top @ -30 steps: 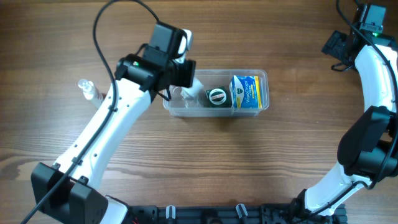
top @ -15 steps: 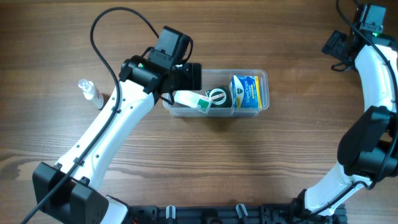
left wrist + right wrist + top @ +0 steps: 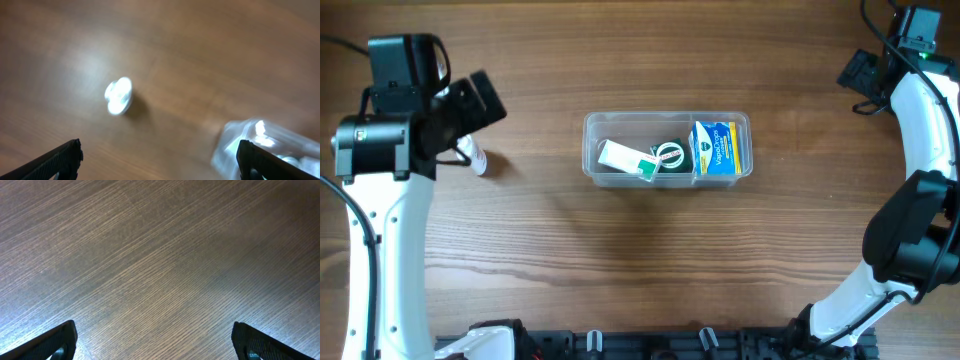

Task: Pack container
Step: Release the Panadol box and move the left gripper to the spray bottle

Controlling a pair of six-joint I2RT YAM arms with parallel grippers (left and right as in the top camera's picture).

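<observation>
The clear container sits mid-table. Inside lie a white tube with a green end, a round green-and-white item and a blue-and-yellow box. A small clear bottle stands on the wood far to its left. My left gripper hovers high above that bottle, away from the container. In the blurred left wrist view the left gripper is open and empty, with the bottle ahead and the container at lower right. My right gripper is open over bare wood.
The right arm curves along the table's right side, its wrist at the far right corner. The left arm runs up the left edge. Dark wood tabletop surrounds the container.
My left gripper opened and let the white tube go into the container. The left arm then swung far left to above the small bottle. The right arm stayed still.
</observation>
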